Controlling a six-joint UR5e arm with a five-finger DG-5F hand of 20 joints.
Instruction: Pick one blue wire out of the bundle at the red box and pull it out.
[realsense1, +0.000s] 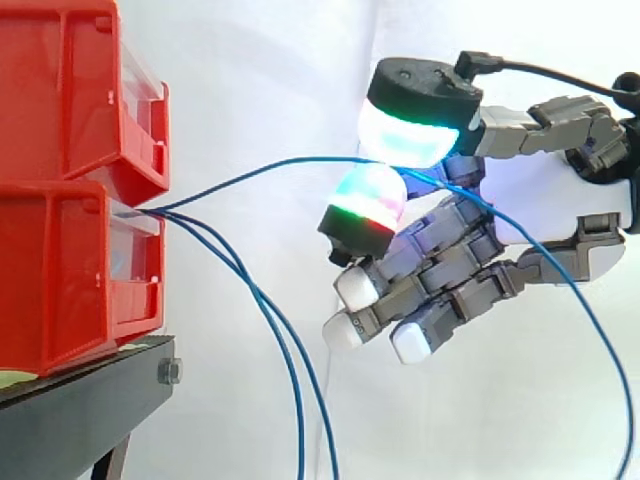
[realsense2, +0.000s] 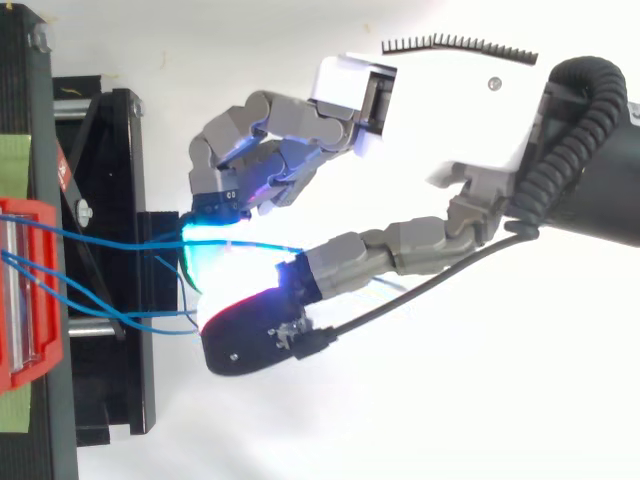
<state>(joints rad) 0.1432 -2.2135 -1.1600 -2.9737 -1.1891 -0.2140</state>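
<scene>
Status: grasp made, pull not yet completed.

In the side view my hand (realsense1: 450, 262) stands at 3 o'clock of the red box (realsense1: 60, 280), apart from it. It is closed in a pinch. Two glowing fingertips (realsense1: 415, 125) meet on one blue wire (realsense1: 270, 167), and my other fingers reach forward and down past the palm with nothing in them.

The pinched wire leaves the box front and rises towards 2 o'clock in a shallow arc to the pinch. Past my fingers, its free length drops away towards 5 o'clock. It is lifted apart from the other blue wires (realsense1: 283, 350), which hang from the same opening towards 5 o'clock and pass clear of the black stand's (realsense1: 90, 390) edge.

From above, the box (realsense2: 30, 212) lies at 9 o'clock of my hand (realsense2: 440, 110), with blue strands running across the gap between them.

Assessment: selection and separation look done. The wire is not yet out of the box, and its arc suggests slack remaining. What is left is a steady draw towards 3 o'clock until the end comes free, and I cannot tell how much wire remains inside.
</scene>
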